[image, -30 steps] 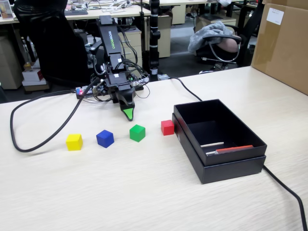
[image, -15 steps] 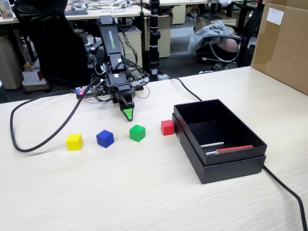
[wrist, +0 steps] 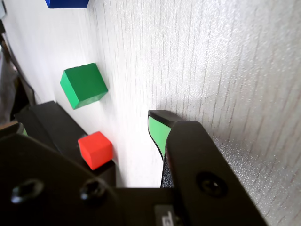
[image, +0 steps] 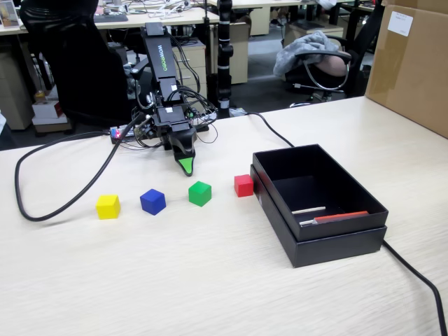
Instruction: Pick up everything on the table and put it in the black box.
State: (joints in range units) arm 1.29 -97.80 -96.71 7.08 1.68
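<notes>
Four cubes stand in a row on the table in the fixed view: yellow, blue, green and red, the red one right beside the black box. My gripper points down just behind the green cube, close to the tabletop, open and holding nothing. The wrist view shows the gripper with its green-padded fingertips far apart. Beyond them lie the green cube, the red cube against the black box, and an edge of the blue cube.
A thick black cable loops over the table's left side; another cable runs past the box at the right. A brown carton stands at the back right. Thin white and red strips lie inside the box.
</notes>
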